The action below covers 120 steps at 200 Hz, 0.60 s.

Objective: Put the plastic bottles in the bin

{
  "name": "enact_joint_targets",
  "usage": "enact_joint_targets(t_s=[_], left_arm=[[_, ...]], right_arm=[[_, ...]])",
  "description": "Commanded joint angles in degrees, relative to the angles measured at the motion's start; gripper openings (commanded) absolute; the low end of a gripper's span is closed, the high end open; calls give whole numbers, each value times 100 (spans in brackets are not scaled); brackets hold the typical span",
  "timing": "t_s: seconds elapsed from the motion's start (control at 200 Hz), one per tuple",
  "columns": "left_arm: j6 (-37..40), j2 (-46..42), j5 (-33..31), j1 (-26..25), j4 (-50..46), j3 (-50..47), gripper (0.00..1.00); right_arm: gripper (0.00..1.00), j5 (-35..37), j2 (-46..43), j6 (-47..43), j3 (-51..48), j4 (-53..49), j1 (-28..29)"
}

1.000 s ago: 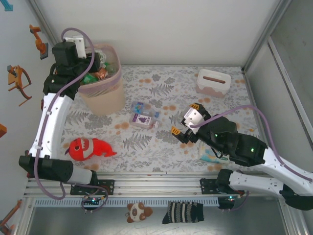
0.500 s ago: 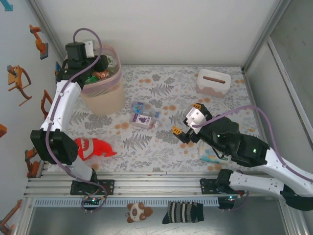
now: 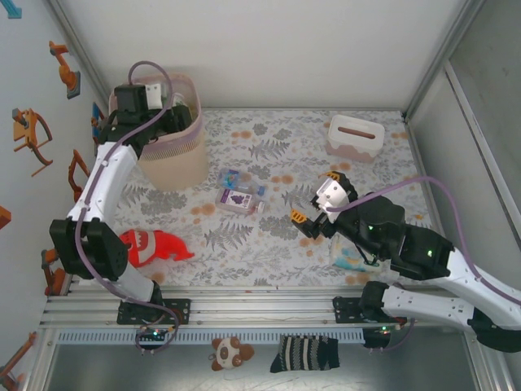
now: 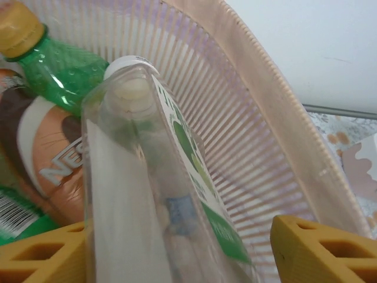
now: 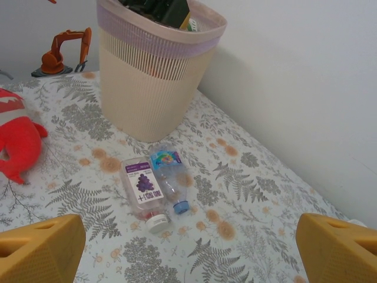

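The left gripper's (image 4: 179,250) yellow fingers (image 4: 41,253) stand apart inside the bin (image 4: 265,135). A clear bottle (image 4: 135,194) lies between them, and the right-hand finger is clear of it. The bottle's long axis runs away from the fingers, with its white cap leading deeper into the bin. Its green label carries pale writing too blurred to read.

Beyond it a green bottle (image 4: 59,71) with a yellow cap lies slanted, cap toward the upper left of the wrist view. Beside it a brown-and-white label (image 4: 53,153) shows the letters "NES".

The right gripper's (image 5: 188,247) fingers (image 5: 41,247) are spread wide with nothing between them, over the fern-patterned table (image 5: 247,177).

Ahead of them two bottles lie flat, side by side, outside the bin. One is a white-capped bottle (image 5: 143,191) with a purple grape label, its writing too small to read. The other is a clear blue-capped bottle (image 5: 169,183). Both caps point toward the gripper and both bases toward the bin.

A red plush fish (image 5: 17,141) lies to the left.
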Motion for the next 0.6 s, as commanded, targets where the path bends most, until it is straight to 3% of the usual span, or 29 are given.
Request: enact_joint_targets(t_s=[0.0, 0.215, 0.596], left_arm=[[161, -509, -385, -8, -192, -3, 74], [327, -923, -810, 75, -262, 135, 75], [380, -268, -58, 271, -618, 653, 45]], right_arm=[[91, 8, -2, 124, 12, -52, -22], [90, -3, 19, 142, 43, -44, -22], [90, -43, 154, 140, 104, -17, -16]])
